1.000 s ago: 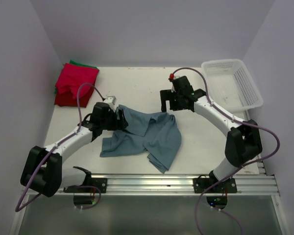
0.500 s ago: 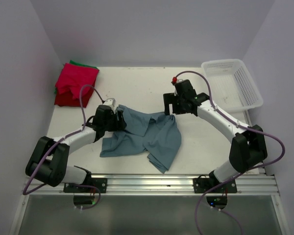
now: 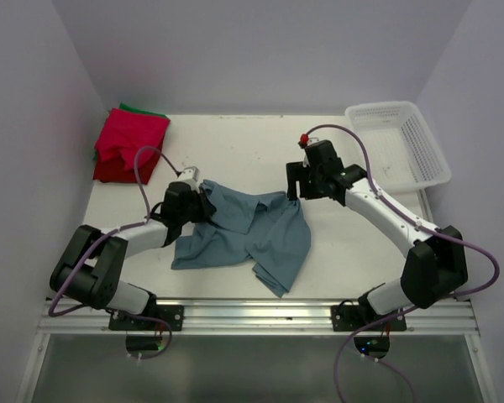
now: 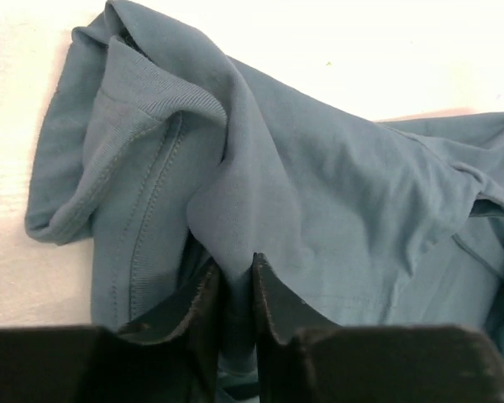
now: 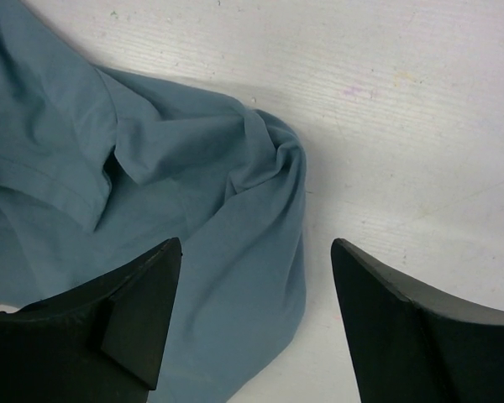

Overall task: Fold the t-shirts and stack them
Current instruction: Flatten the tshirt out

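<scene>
One tabletop (image 3: 235, 143) carried the crumpled blue-grey t-shirt (image 3: 252, 239) at mid-frame. The left end effector (image 4: 235, 267) pinched a thin fold of it; the right end effector (image 5: 254, 245) gaped over its edge. Lifting unevenly could let that shallow pinch slip.

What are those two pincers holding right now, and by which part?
The left pincer pinches a raised fold of the crumpled blue-grey cloth t-shirt, beside its ribbed band. The right pincer hangs open over the shirt's edge, holding nothing.
</scene>
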